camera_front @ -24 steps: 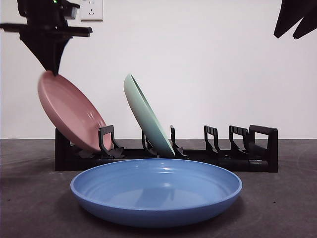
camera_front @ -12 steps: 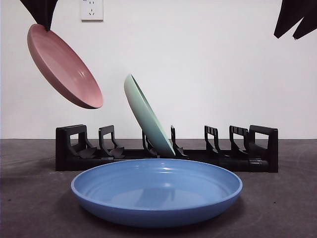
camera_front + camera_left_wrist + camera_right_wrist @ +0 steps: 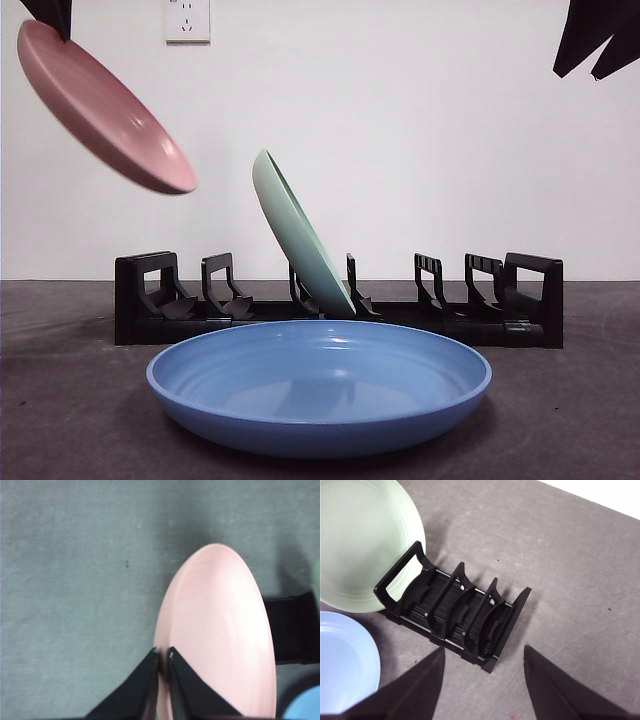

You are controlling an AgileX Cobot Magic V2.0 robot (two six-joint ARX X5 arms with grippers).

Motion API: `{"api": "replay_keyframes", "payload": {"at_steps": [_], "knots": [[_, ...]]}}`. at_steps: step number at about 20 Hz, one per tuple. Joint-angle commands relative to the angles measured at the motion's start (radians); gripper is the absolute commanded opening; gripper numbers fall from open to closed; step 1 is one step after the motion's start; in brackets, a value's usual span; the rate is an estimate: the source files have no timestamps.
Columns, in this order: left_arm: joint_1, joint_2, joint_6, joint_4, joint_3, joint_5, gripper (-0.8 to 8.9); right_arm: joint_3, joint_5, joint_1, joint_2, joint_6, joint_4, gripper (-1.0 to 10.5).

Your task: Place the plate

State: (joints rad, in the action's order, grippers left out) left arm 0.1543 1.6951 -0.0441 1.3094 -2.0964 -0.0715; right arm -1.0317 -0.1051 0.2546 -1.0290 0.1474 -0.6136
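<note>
My left gripper point(image 3: 162, 655) is shut on the rim of a pink plate point(image 3: 220, 640) and holds it tilted, high in the air at the upper left of the front view point(image 3: 100, 110), above the left end of the black dish rack point(image 3: 340, 310). A green plate point(image 3: 300, 235) leans in a middle slot of the rack and also shows in the right wrist view point(image 3: 362, 540). A blue plate point(image 3: 320, 385) lies flat on the table in front of the rack. My right gripper point(image 3: 482, 680) is open and empty, high above the rack's right end.
The rack's right slots point(image 3: 465, 615) hold nothing. A dark grey table point(image 3: 570, 420) carries everything. A white wall with a socket point(image 3: 187, 20) stands behind.
The pink plate has left the rack's left slot and risen up and to the left in my left gripper. The right arm has not moved.
</note>
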Motion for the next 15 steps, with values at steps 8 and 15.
{"api": "replay_keyframes", "payload": {"at_steps": [8, 15], "knots": [[-0.018, -0.092, 0.000, -0.010, 0.037, 0.079, 0.15, -0.017, 0.000, 0.004, -0.008, -0.017, 0.006, 2.4], [-0.056, -0.368, 0.005, -0.188, 0.439, 0.192, 0.15, -0.017, 0.000, 0.004, -0.008, -0.017, 0.006, 2.4]]}}
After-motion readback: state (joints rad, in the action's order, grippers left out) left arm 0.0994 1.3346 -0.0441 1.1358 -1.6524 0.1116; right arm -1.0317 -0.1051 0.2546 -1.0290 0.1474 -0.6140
